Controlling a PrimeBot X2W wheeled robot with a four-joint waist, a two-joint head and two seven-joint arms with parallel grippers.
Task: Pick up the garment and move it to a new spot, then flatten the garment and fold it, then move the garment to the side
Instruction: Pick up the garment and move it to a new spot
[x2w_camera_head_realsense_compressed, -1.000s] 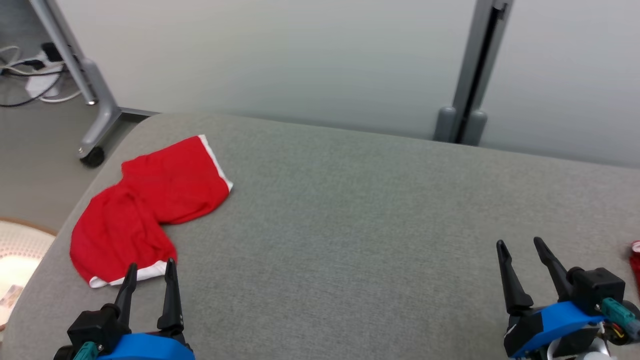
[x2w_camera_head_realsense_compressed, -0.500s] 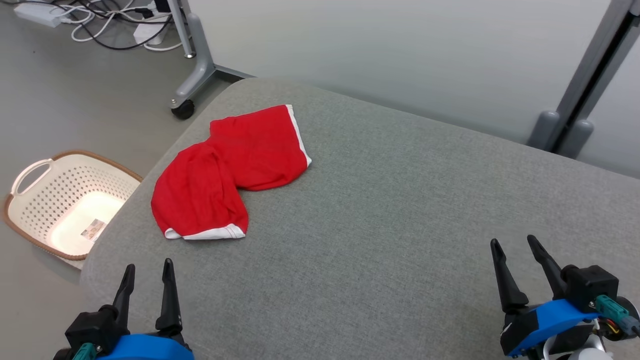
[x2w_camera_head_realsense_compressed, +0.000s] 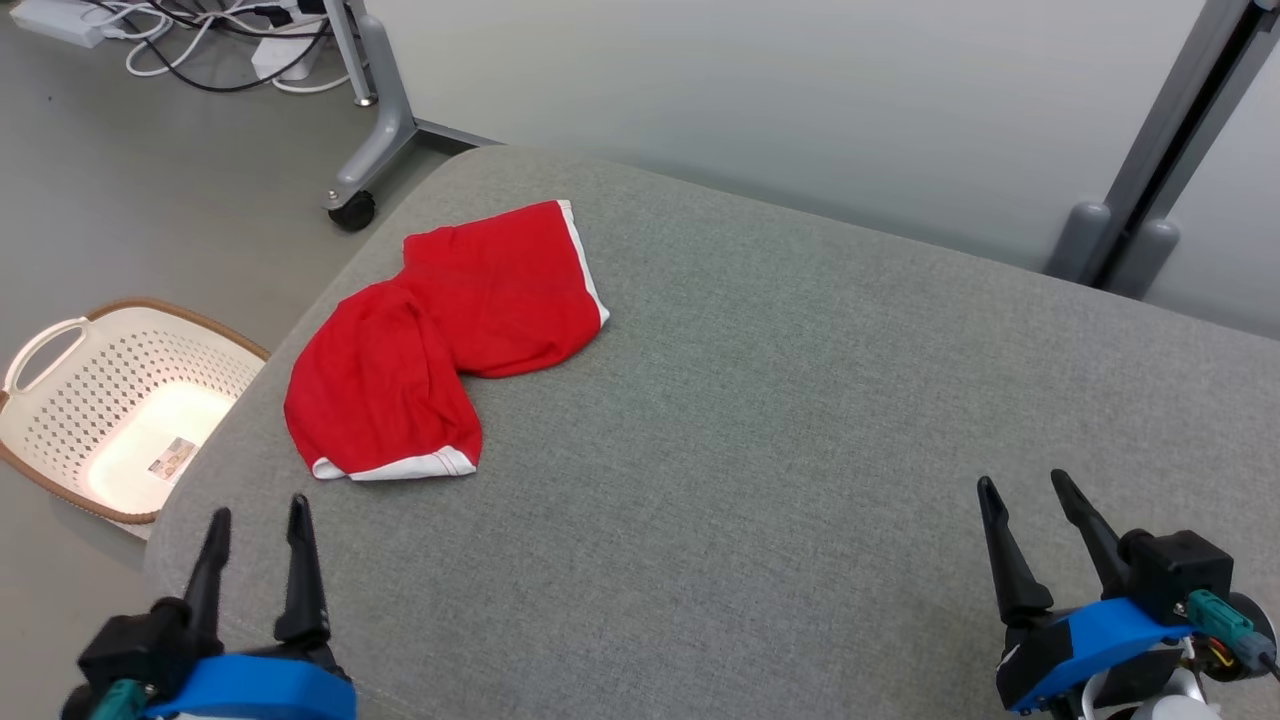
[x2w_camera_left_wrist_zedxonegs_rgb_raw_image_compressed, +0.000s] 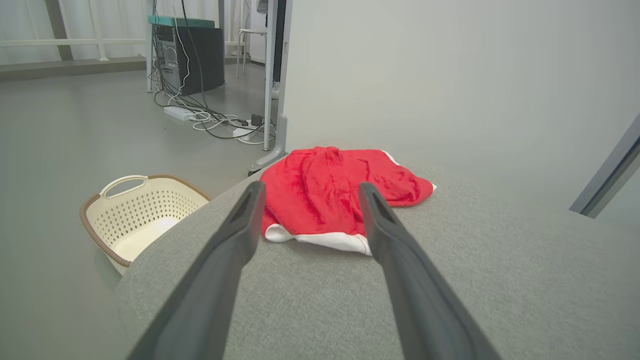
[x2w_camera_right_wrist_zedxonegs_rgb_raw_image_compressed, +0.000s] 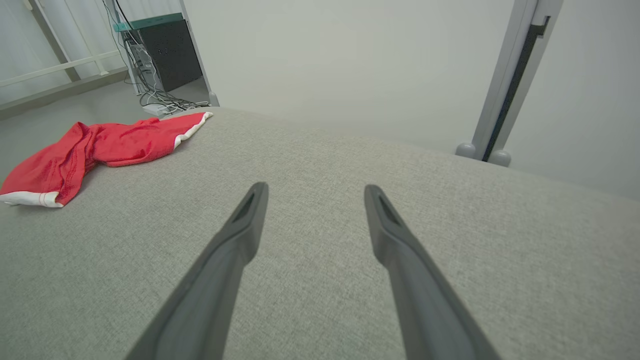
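Observation:
A red garment (x2w_camera_head_realsense_compressed: 440, 335) with white hem bands lies loosely folded on the far left part of the grey padded table (x2w_camera_head_realsense_compressed: 800, 420). It also lies straight ahead in the left wrist view (x2w_camera_left_wrist_zedxonegs_rgb_raw_image_compressed: 330, 195) and at the far left of the right wrist view (x2w_camera_right_wrist_zedxonegs_rgb_raw_image_compressed: 95, 150). My left gripper (x2w_camera_head_realsense_compressed: 255, 515) hovers open near the table's front left corner, short of the garment's white hem. At the front right, my right gripper (x2w_camera_head_realsense_compressed: 1022, 485) is open with nothing between its fingers, far from the garment.
A cream perforated laundry basket (x2w_camera_head_realsense_compressed: 60, 400) sits on the floor left of the table, seen too in the left wrist view (x2w_camera_left_wrist_zedxonegs_rgb_raw_image_compressed: 145, 215). A wheeled grey stand leg (x2w_camera_head_realsense_compressed: 375, 140) and cables stand behind the table's far left corner. A grey post (x2w_camera_head_realsense_compressed: 1140, 200) rises at the back right.
The head camera has swung left, bringing the basket into view. My left gripper has shifted a little left and up in the picture. The garment lies as before.

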